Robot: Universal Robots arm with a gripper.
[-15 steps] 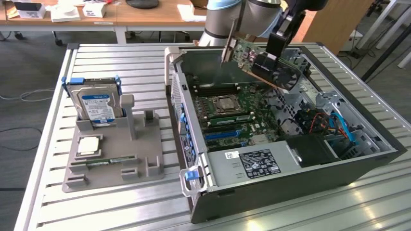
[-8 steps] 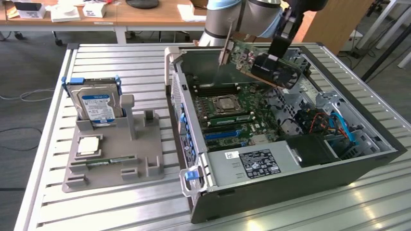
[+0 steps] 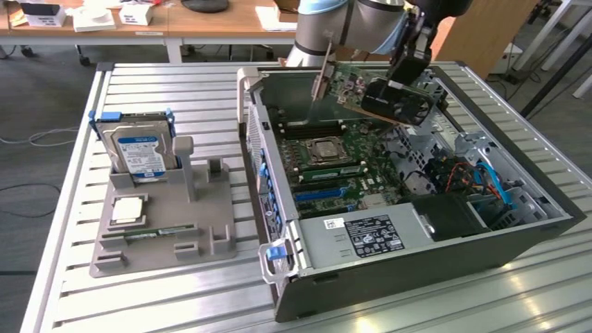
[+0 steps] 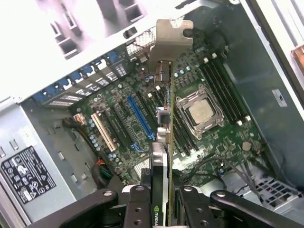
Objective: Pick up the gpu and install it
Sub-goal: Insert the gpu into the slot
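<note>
Likely NVIDIA lettering on gpu (image 4: 160, 171); power supply label (image 4: 28, 173) print unreadable.

A robot arm's gripper (image 3: 408, 71) grips the gpu (image 3: 396, 102), tilted in the air above an open computer case (image 3: 416, 250) on a slatted metal counter (image 3: 138, 298). At the exterior view's left, a grey stand (image 3: 208, 222) holds an upright hard drive (image 3: 141, 151).
</note>
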